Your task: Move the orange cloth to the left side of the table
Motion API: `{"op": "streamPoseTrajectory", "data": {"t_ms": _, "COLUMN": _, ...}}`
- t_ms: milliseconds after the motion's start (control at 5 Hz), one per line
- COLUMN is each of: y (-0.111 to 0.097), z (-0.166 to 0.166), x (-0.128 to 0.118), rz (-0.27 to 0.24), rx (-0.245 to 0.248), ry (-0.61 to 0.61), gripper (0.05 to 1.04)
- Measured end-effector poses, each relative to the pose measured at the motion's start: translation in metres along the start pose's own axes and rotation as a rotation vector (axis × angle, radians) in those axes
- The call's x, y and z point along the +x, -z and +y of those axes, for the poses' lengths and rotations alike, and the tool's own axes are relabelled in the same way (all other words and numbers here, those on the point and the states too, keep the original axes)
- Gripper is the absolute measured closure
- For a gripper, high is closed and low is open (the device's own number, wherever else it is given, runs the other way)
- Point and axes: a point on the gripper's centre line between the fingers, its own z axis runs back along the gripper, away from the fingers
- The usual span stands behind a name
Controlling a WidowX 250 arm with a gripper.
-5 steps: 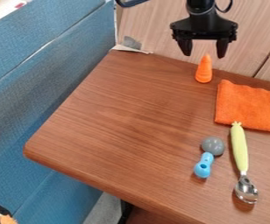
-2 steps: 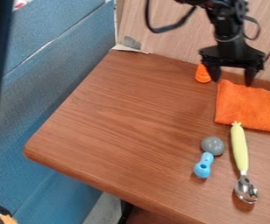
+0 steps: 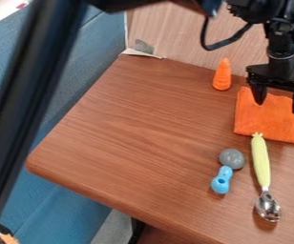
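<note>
Two fingers stand apart on the one gripper (image 3: 278, 107), pointing down over the upper part of the one orange cloth (image 3: 270, 123); whether they touch it, I cannot tell. The cloth lies flat on the one brown table (image 3: 130, 133), toward the right of the camera view. Around it are three things: one orange cone (image 3: 222, 76) upright near its upper left corner, one spoon (image 3: 261, 162) with its yellow-green handle at the lower edge, and one grey-and-blue toy (image 3: 221, 181) just left of the spoon.
</note>
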Motion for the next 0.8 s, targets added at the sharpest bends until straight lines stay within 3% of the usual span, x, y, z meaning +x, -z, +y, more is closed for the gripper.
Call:
{"op": "streamPoseTrajectory", "data": {"t_ms": 200, "y": 0.018, "z": -0.002, "x": 0.002, "rz": 0.088, "rx": 0.07, "ry": 0.031, "gripper": 0.082}}
{"op": "streamPoseTrajectory", "data": {"t_ms": 400, "y": 0.024, "z": -0.005, "x": 0.001, "rz": 0.14, "rx": 0.123, "ry": 0.065, "gripper": 0.082}}
{"op": "streamPoseTrajectory", "data": {"t_ms": 800, "y": 0.03, "z": 0.002, "x": -0.013, "rz": 0.153, "rx": 0.143, "ry": 0.073, "gripper": 0.082}}
